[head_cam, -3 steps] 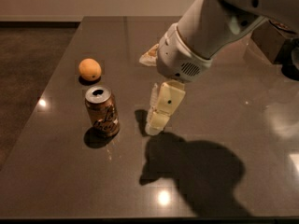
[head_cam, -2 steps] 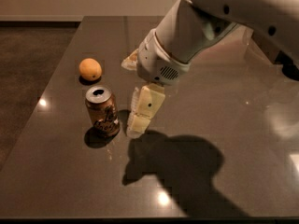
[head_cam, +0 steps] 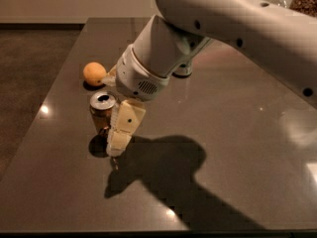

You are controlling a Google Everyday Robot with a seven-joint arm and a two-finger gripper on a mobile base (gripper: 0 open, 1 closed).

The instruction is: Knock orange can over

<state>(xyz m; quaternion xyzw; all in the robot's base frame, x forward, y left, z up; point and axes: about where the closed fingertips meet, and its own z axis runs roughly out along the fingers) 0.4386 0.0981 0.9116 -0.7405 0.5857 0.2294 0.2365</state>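
The orange can [head_cam: 102, 110] stands upright on the dark table [head_cam: 228, 148], left of centre, its silver top with the pull-tab hole showing. My gripper [head_cam: 118, 139] hangs from the big white arm and sits right against the can's right side, covering most of its body. Its cream finger [head_cam: 124, 128] points down to the table surface beside the can's base.
A round orange fruit [head_cam: 94, 74] lies behind the can near the table's left edge. A pale object [head_cam: 182, 71] stands behind the arm, mostly hidden. The arm's shadow falls across the table's front middle. The floor lies to the left.
The arm has swung left and toward the camera. The gripper went from a gap to the right of the can to right against it. The can still stands upright.
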